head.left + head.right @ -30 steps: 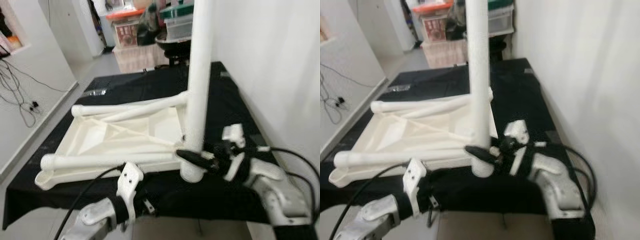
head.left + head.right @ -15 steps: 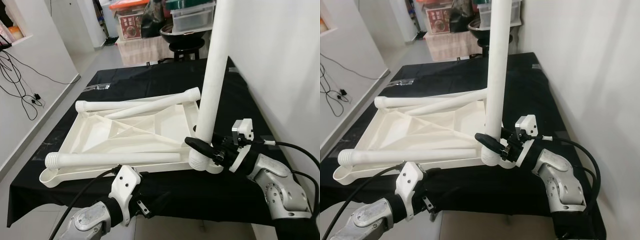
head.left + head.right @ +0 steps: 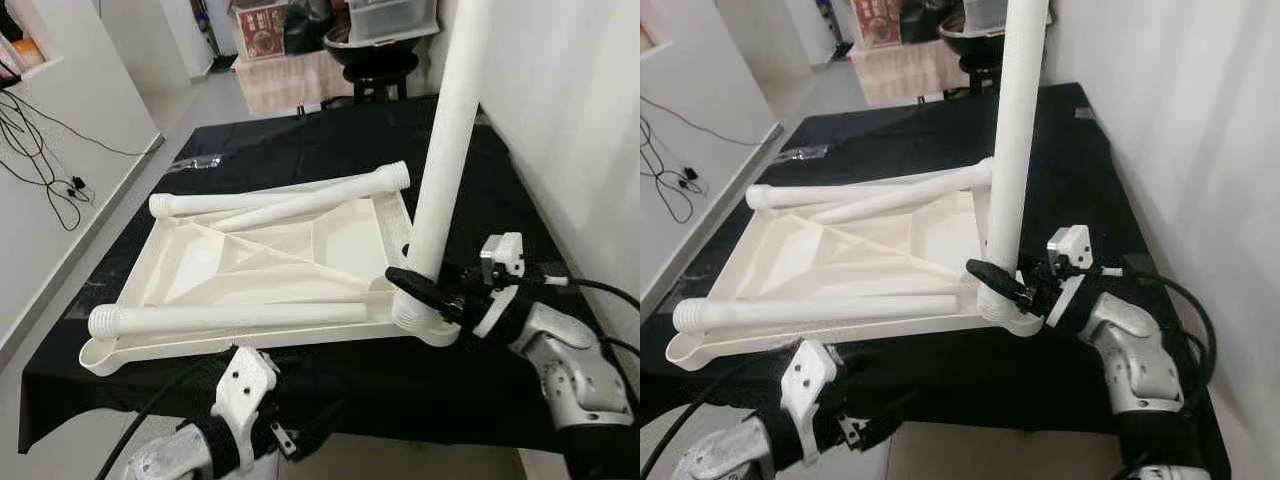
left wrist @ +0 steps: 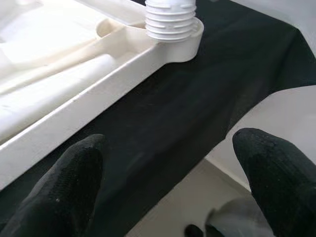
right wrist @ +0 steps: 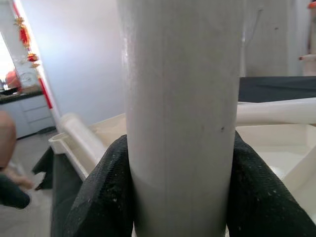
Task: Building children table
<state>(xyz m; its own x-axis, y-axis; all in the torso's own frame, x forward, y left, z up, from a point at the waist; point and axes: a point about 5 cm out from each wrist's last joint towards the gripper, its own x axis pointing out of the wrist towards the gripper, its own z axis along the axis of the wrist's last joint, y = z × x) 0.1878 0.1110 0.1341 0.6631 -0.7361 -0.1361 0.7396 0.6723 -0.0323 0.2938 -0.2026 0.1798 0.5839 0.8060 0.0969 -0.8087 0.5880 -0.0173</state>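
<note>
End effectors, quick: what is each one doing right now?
Left end effector: open, holding nothing.
Right end effector: closed on the upright leg.

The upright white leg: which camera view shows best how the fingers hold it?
The right wrist view: both black fingers press against opposite sides of the upright white leg. The eye views show the right gripper low on the leg, near the tabletop's corner socket. The left wrist view shows the same leg's threaded end.

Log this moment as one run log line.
right gripper: shut on upright table leg at tabletop near corner socket | left gripper: open, low by table edge | loose legs: lying on tabletop
</note>
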